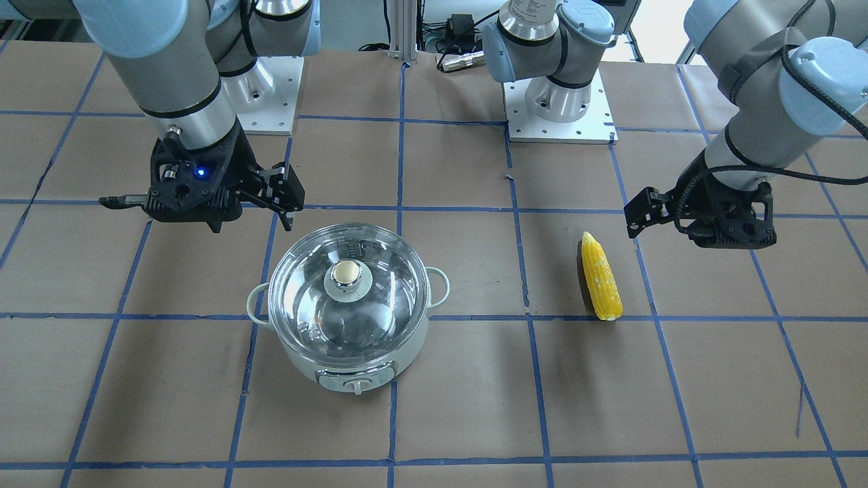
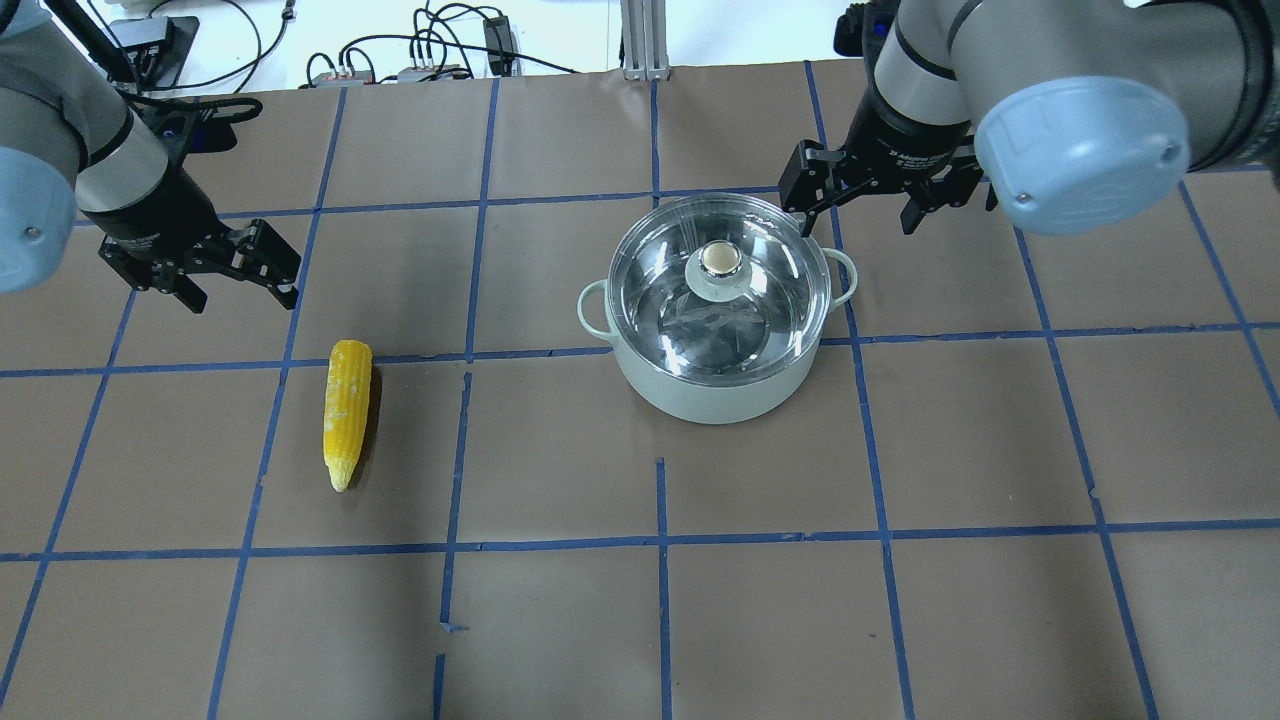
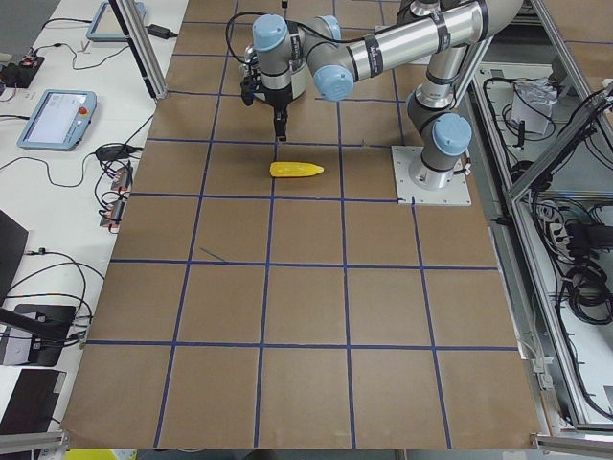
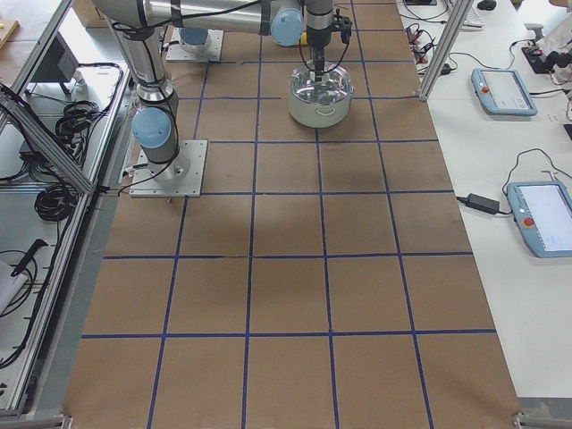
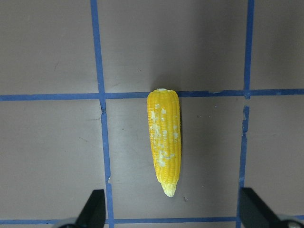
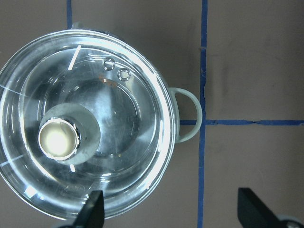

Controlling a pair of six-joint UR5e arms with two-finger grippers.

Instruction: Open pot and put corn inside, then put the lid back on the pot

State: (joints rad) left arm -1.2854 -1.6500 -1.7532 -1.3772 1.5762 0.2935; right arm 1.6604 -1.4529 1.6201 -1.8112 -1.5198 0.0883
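The pale mint-green pot (image 2: 715, 395) stands mid-table with the clear glass lid (image 2: 770, 300) on it; its gold-beige knob (image 2: 720, 260) is upright. My right gripper (image 2: 858, 215) is open and empty, hovering above the pot's far right rim beside a loop handle (image 6: 187, 114). The lid (image 6: 118, 109) fills about the left half of the right wrist view. The yellow corn (image 2: 346, 410) lies on the table to the left. My left gripper (image 2: 240, 288) is open and empty, above and just beyond the corn's blunt end. The corn (image 5: 165, 142) lies lengthwise between the open fingers (image 5: 95, 209) in the left wrist view.
Brown paper with a blue tape grid covers the table (image 2: 660, 600). The arms' white base plates (image 1: 559, 115) sit at the robot's edge. The pot's dial panel (image 1: 357, 379) faces the operators' side. Cables and tablets lie off the table's ends.
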